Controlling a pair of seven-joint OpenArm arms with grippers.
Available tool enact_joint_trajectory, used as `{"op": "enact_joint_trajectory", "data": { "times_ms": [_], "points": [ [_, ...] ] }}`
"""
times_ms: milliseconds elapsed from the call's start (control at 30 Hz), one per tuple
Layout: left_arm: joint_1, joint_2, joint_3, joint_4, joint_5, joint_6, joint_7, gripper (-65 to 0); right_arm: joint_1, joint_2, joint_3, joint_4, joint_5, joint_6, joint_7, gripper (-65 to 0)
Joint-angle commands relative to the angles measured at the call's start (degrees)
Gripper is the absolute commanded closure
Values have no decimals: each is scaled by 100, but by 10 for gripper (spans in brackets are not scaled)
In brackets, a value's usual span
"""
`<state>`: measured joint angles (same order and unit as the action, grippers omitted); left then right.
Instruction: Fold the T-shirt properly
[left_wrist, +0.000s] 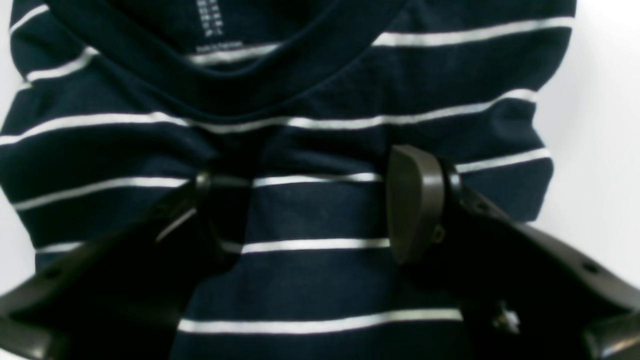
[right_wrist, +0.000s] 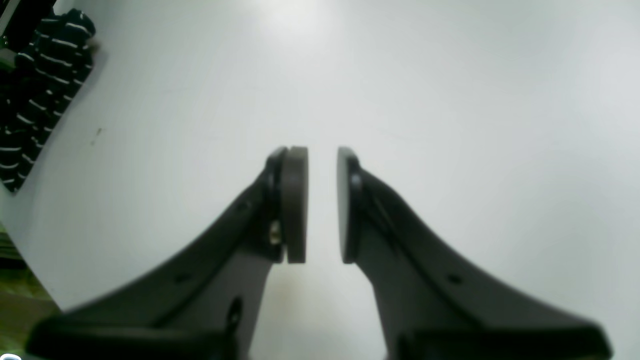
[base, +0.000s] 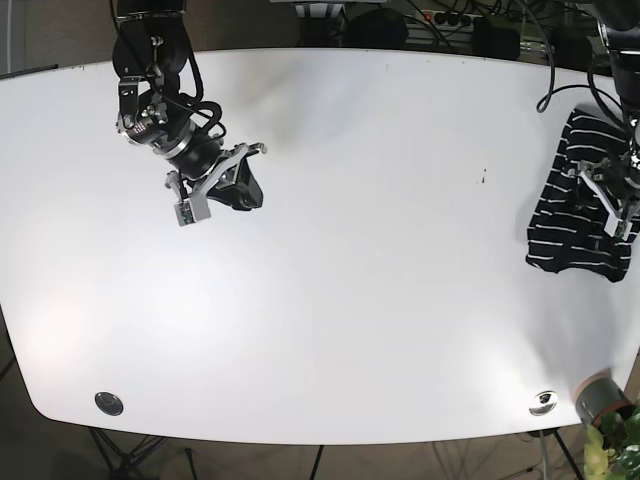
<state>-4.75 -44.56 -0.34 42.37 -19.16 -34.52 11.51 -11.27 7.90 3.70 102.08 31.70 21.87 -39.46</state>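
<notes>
The navy T-shirt with thin white stripes (base: 572, 236) lies folded flat near the table's right edge in the base view. The left wrist view shows its collar and label (left_wrist: 220, 65) facing up. My left gripper (left_wrist: 305, 172) is open and hovers just above the shirt's chest with the fingers (left_wrist: 415, 200) spread wide; it also shows in the base view (base: 612, 200). My right gripper (right_wrist: 321, 160) hangs over bare table with a narrow gap between its pads and holds nothing; in the base view it is far left (base: 248, 190). The shirt shows small in the right wrist view (right_wrist: 45, 75).
The white table (base: 350, 280) spans the base view. Two round fittings (base: 108, 403) (base: 543, 402) sit near its front edge. A potted plant (base: 603, 405) stands off the front right corner. Cables (base: 440, 22) run behind the back edge.
</notes>
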Motion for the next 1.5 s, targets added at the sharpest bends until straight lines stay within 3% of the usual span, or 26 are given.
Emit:
{"op": "enact_joint_trajectory", "data": {
  "times_ms": [0, 333, 567, 633, 700, 833, 933, 1000, 1133, 1267, 1467],
  "points": [
    [84, -287, 38, -391, 593, 160, 322, -389, -12, 32, 12, 205, 78, 15, 126, -94],
    [75, -481, -50, 101, 549, 151, -382, -389, -144, 67, 47, 433, 60, 15, 126, -94],
    [278, -226, -1052, 1236, 558, 151, -373, -389, -144, 41, 21, 416, 60, -11, 135, -94],
    [497, -50, -1562, 1807, 575, 151, -338, -389, -144, 58, 21, 416, 60, -152, 162, -94],
    [717, 240, -2072, 2440, 593, 178, -197, -389, -144, 102, 65, 407, 34, -283, 162, -94],
    [875, 873, -2467, 3284, 663, 186, -47, -389, -144, 225, 30, 460, -397, -292, 170, -94],
    [884, 1401, -2467, 3750, 1164, 230, -47, -389, -100, 181, 47, 539, -924, -283, 179, -94],
    [867, 1963, -2458, 4022, 1648, 503, -47, -389, -91, 181, 30, 627, -1267, -275, 232, -94],
    [752, 3001, -2318, 4576, 2395, 855, -47, -389, -144, 208, 21, 653, -1768, -275, 786, -94],
    [893, 3581, -1931, 4866, 2711, 863, -47, -389, -293, 216, 56, 627, -2260, -275, 1384, -94],
    [1078, 4126, -1694, 5025, 2729, 872, -65, -386, -513, 216, 65, 574, -2788, -275, 2008, -94]
  ]
}}
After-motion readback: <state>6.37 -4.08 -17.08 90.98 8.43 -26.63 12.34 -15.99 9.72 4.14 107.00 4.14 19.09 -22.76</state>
